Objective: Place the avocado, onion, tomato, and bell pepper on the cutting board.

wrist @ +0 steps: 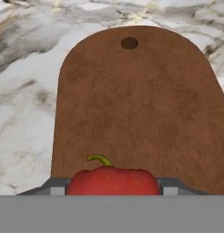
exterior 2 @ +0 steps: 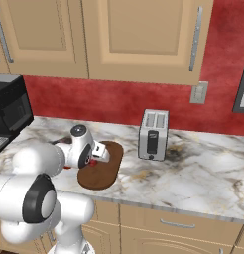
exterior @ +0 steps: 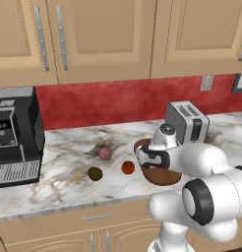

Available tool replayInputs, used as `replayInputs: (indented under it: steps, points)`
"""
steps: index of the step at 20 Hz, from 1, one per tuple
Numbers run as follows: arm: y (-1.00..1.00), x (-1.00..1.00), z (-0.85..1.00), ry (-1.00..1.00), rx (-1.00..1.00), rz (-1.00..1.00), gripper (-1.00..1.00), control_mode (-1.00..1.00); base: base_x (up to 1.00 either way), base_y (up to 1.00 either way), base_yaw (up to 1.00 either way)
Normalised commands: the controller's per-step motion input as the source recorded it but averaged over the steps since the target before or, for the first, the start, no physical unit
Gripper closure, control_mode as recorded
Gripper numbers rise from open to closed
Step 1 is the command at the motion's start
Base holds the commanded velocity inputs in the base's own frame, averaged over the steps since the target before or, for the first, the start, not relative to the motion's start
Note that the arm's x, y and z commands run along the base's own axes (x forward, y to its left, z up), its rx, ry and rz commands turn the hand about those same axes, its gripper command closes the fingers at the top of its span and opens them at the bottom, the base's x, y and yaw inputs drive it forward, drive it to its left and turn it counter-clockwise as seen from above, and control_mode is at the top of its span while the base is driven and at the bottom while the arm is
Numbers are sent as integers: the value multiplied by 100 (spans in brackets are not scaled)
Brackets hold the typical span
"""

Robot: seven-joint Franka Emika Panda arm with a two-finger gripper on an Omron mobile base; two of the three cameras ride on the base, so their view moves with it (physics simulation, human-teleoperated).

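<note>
A red bell pepper [wrist: 113,180] with a green stem sits between my gripper's [wrist: 113,189] fingertips [wrist: 55,188], over the left edge of the dark brown cutting board [wrist: 141,100]; the gripper is shut on it. From the right base view a bit of the red pepper [exterior 2: 92,162] shows under the hand at the board's [exterior 2: 104,173] left edge. Left of the board [exterior: 162,177] on the counter lie the red tomato [exterior: 128,167], the dark avocado [exterior: 95,173] and the pinkish onion [exterior: 105,153]. My arm hides most of the board in the left base view.
A silver toaster [exterior: 187,120] stands to the right of the board, near the red backsplash. A black coffee machine [exterior: 15,135] occupies the counter's left end. Bare marble counter [exterior 2: 193,173] stretches to the right of the toaster. Wall cabinets hang above.
</note>
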Motion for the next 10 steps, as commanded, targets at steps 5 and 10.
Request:
replayInputs:
  steps: [5, 10]
  points:
    - [-6, 0, -1, 0, 0, 0, -100, -100, 0, 0, 0]
    - [-6, 0, 0, 0, 0, 0, -100, -100, 0, 0, 0]
